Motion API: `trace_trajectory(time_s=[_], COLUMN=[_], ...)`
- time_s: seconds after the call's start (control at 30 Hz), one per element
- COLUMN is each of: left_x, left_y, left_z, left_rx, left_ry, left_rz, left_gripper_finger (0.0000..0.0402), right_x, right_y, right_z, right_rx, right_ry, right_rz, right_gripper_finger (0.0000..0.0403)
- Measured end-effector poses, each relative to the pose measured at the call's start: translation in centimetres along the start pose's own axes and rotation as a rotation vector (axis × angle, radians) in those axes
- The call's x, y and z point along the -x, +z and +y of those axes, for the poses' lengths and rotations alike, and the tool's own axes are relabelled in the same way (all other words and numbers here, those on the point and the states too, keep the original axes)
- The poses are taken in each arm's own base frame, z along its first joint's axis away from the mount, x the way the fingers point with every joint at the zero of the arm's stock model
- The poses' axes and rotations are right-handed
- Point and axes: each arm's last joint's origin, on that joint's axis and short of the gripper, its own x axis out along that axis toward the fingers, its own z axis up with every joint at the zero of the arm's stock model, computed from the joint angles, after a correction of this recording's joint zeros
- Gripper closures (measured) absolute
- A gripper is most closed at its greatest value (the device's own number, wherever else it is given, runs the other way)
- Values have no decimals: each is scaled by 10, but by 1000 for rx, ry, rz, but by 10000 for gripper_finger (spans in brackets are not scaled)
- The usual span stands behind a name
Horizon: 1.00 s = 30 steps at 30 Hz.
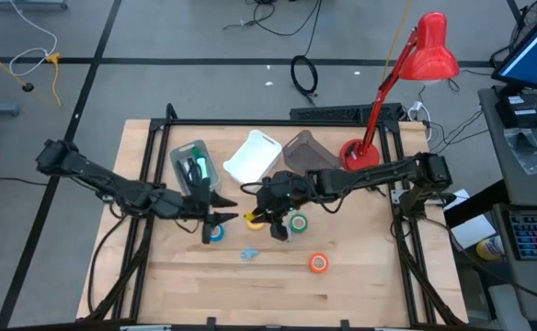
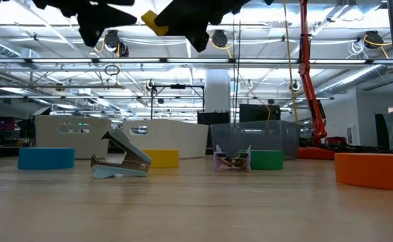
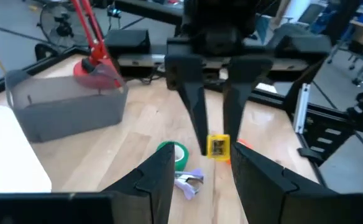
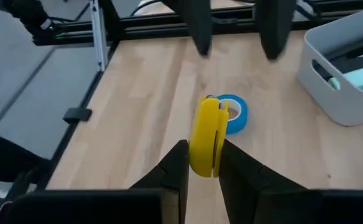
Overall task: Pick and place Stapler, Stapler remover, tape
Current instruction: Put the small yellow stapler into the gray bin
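right gripper point(image 4: 201, 163): raised above the middle of the table, fingers pinching the small yellow stapler between them, clear of the wood.
left gripper point(image 1: 215, 208): just at nine o'clock of the right gripper, held off the table with its fingers spread and nothing between them; the two grippers face each other.
blue ring-shaped tape roll point(image 1: 215, 233): flat on the wood, under the left gripper, at six o'clock of it in the high view.
green ring-shaped tape roll point(image 1: 298, 222): flat on the wood at four o'clock of the right gripper, near it.
orange ring-shaped tape roll point(image 1: 318, 264): flat, well apart toward five o'clock, nearer the front edge.
pale blue claw-shaped staple remover point(image 2: 121, 161): on the wood between the blue and orange rolls, jaws open in the low view.
purple claw-shaped staple remover point(image 3: 188, 182): just beside the green roll.
clear grey plastic bin point(image 1: 188, 163): at eleven o'clock of the grippers, a teal item inside that i cannot tell apart.
white plastic bin point(image 1: 253, 157): at twelve o'clock.
dark translucent bin point(image 1: 305, 152): at one o'clock, just beside the white one.
red desk lamp point(image 1: 406, 83): base at the far right corner of the wooden table point(image 1: 177, 285).
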Motion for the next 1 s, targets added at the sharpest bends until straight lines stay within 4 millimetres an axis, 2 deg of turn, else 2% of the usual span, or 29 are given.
trace_trajectory(time_s=[0.2, 0.6, 0.8, 1.0], left_x=[-14, -27, -38, -39], left_y=[-8, -16, -14, -13], left_z=[2, 7, 10, 12], left_rx=[16, 25, 34, 51], left_ry=[15, -3, -4, -29], left_rz=[25, 80, 80, 110], left_gripper_finger=[245, 245, 245, 245], right_x=[1, 1, 2, 2], right_y=[1, 2, 3, 2], right_z=[-4, -4, -3, -6], right_rx=[22, 64, 67, 61], right_ry=[16, 17, 23, 14], right_rz=[-1, -10, -17, -10], right_gripper_finger=[345, 344, 344, 344])
